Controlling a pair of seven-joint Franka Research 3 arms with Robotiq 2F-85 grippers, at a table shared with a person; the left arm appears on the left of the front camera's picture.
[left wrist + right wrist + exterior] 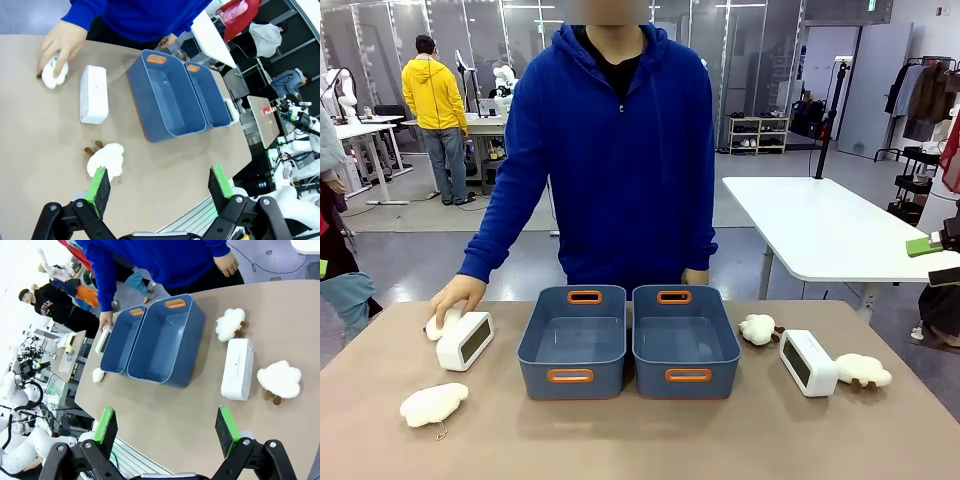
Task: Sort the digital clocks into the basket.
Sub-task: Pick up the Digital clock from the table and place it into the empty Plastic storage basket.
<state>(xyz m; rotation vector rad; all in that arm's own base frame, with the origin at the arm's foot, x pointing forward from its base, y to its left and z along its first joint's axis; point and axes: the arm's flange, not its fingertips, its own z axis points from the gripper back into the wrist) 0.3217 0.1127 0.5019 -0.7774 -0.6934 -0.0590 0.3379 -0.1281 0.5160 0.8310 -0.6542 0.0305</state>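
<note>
Broad tan tabletop (640, 445) beneath everything. Behind its far edge, a person (620, 150) in a blue hooded top, leaning in, one hand (458, 296) down on the robot's left part of the surface, the other hand (696, 277) low behind the far end of the bins. At the middle, two blue-grey bins side by side, long walls close together, orange-rimmed handle slots at both ends: left basket (605, 384) and right basket (720, 382). Above the near left stretch of the tabletop, left claw (159, 180) spread wide, nothing between its green pads. Above the near right stretch, right claw (166, 420) likewise spread wide, gripping nothing. Both digital clocks out on the tabletop, outside the bins: left clock (465, 341) just left of the left basket, dark screen angled toward the robot, close by the person's fingers; right clock (808, 362) to the right of the right basket, dark screen turned toward that bin. Smallest, four cream cloud-shaped plush toys: a plush (438, 326) under the person's lowered fingers, just beside the left clock; another plush (433, 404) nearer the robot on the left; a third plush (757, 329) between the right basket and the right clock; a fourth plush (863, 370) just beside that clock's outer end.
</note>
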